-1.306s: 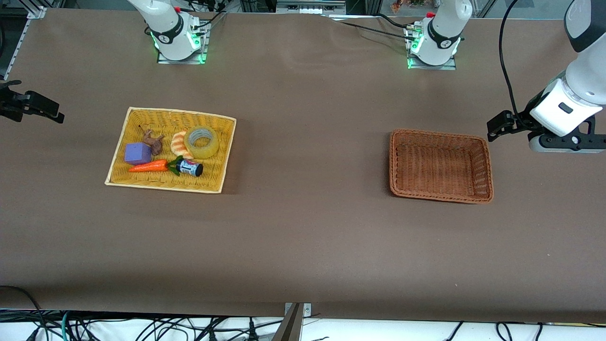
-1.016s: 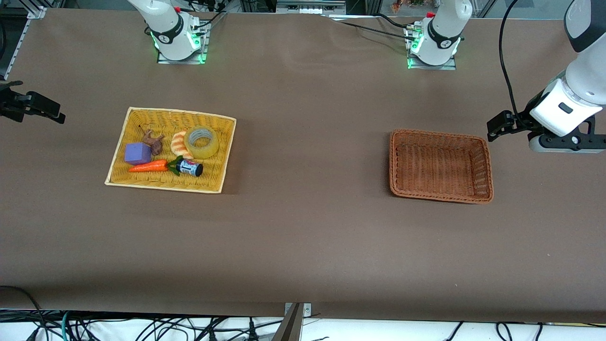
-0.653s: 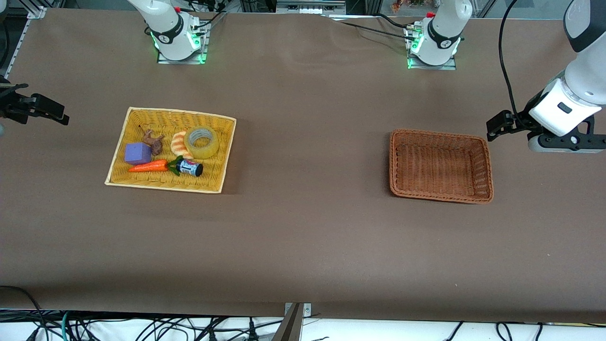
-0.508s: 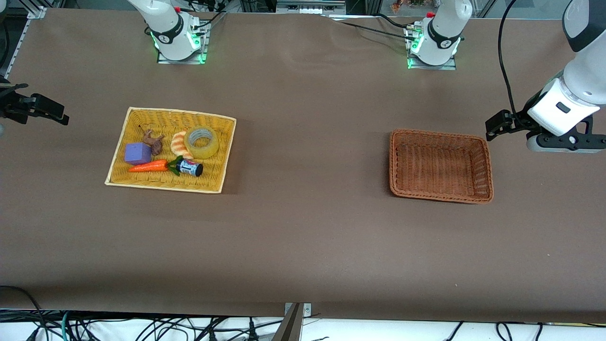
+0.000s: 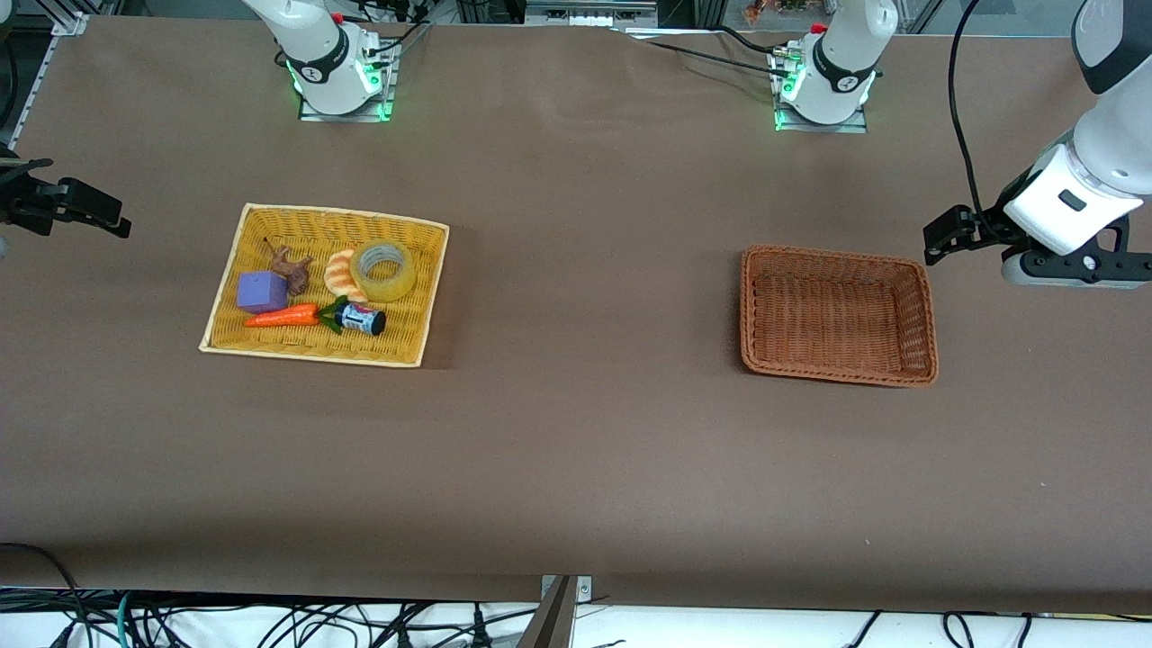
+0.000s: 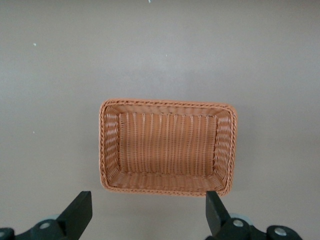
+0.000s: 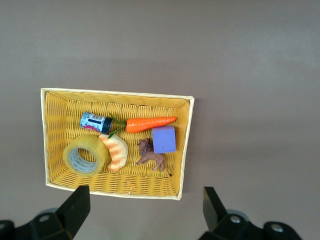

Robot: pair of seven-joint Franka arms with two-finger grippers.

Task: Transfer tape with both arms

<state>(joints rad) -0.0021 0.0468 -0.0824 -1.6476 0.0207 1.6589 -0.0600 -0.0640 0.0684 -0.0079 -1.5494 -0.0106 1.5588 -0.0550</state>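
The tape (image 5: pixel 384 270) lies flat in the yellow basket (image 5: pixel 315 353), against the croissant toy (image 5: pixel 340 273); it also shows in the right wrist view (image 7: pixel 85 155). My right gripper (image 5: pixel 63 207) hangs high over the bare table at the right arm's end, beside the yellow basket (image 7: pixel 115 189). In its wrist view the right gripper (image 7: pixel 145 205) is open and empty. My left gripper (image 5: pixel 1075 268) hangs over the table at the left arm's end, beside the brown basket (image 5: pixel 832 369). In its wrist view the left gripper (image 6: pixel 148 210) is open and empty.
The yellow basket also holds a purple cube (image 5: pixel 262 292), a carrot toy (image 5: pixel 283 316), a small brown animal figure (image 5: pixel 291 266) and a small can (image 5: pixel 362 319). The brown basket (image 6: pixel 165 190) has nothing in it. Both arm bases stand along the table's back edge.
My right gripper has crept slightly toward the yellow basket. My left hand has shifted slightly. The tape and both baskets have not moved.
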